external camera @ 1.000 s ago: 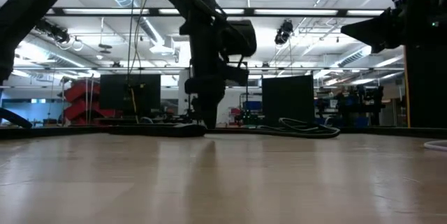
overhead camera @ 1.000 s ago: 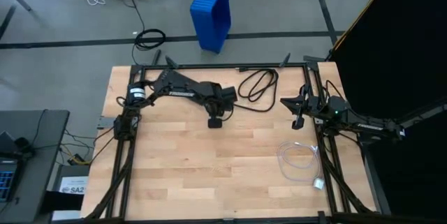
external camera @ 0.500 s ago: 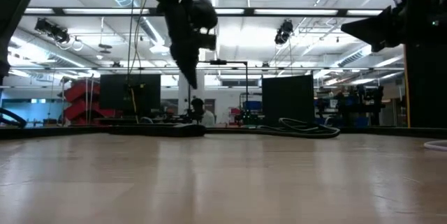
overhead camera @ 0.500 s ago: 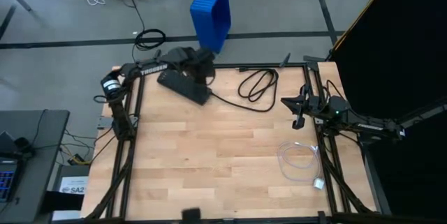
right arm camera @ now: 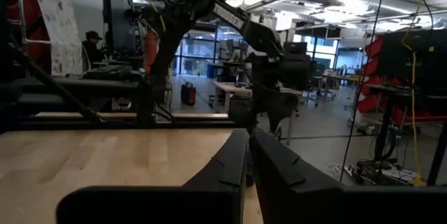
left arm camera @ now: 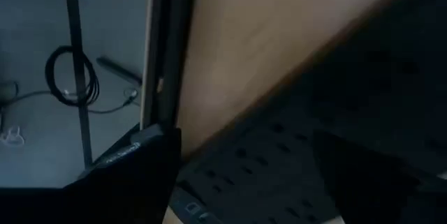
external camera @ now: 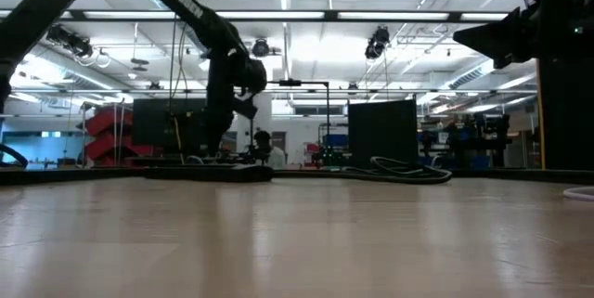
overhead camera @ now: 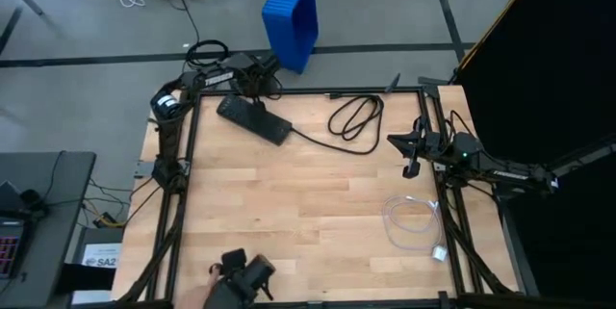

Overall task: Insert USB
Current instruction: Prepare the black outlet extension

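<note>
The USB (overhead camera: 412,224), a thin white looped cable, lies flat on the table near the right edge, its plug (overhead camera: 438,251) toward the near side; no gripper touches it. My left gripper (overhead camera: 258,95) points down over the far-left end of the black power strip (overhead camera: 255,119). In the left wrist view its fingers stand wide apart, open, with the strip (left arm camera: 265,175) showing between them (left arm camera: 258,189). My right gripper (overhead camera: 409,165) waits shut at the table's right side, level above the wood (right arm camera: 248,161).
The strip's thick black cord (overhead camera: 354,116) loops at the far middle of the table. A blue bin (overhead camera: 292,15) stands on the floor beyond the far edge. A dark object (overhead camera: 241,278), seemingly in a person's hand, shows at the near edge. The dark frame rails (overhead camera: 183,184) run along both sides.
My left arm has swung from the table's middle toward the far left corner, and its gripper now hangs over the power strip's far-left end. The strip, covered by the arm before, lies in plain view. A dark object has come in at the near edge.
</note>
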Controlling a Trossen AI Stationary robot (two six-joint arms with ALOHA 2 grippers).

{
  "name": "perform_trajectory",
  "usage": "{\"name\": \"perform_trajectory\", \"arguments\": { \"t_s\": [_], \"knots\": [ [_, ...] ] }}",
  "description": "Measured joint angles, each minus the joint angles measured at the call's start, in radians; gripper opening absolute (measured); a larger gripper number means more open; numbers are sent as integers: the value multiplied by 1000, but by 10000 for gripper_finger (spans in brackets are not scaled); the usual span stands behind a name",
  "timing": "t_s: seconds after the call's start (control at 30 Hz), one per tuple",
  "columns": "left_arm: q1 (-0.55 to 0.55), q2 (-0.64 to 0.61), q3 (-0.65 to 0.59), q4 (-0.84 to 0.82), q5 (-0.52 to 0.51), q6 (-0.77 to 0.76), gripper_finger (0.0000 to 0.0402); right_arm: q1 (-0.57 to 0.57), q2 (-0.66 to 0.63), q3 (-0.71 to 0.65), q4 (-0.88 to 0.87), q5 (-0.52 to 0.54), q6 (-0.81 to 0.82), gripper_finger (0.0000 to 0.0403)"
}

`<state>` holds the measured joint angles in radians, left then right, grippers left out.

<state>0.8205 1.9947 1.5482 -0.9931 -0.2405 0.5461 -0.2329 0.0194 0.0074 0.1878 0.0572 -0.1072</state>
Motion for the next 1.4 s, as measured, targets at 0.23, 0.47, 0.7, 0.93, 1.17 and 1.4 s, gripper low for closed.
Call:
{"name": "perform_trajectory", "arguments": {
  "t_s": [0.23, 0.47, 0.7, 0.93, 1.17, 1.4],
  "knots": [
    [83, 7, 0, 10, 10, -121, 208, 0, 0, 0, 0, 0, 0, 6],
    [156, 7, -3, -60, 74, -319, 117, 0, 0, 0, 0, 0, 0, 3],
    [162, -2, -92, 4, 105, -372, 73, 0, 0, 0, -1, 0, 0, 2],
    [147, -4, -154, -22, 121, -542, 36, 0, 0, 0, -1, 0, 0, 6],
    [9, 3, -160, -142, 106, -754, 2, 0, 0, 0, -1, 0, 0, 1],
    [-231, 6, -164, -217, 131, -860, 1, 0, 0, 0, -1, 0, 0, 4]
  ]
}}
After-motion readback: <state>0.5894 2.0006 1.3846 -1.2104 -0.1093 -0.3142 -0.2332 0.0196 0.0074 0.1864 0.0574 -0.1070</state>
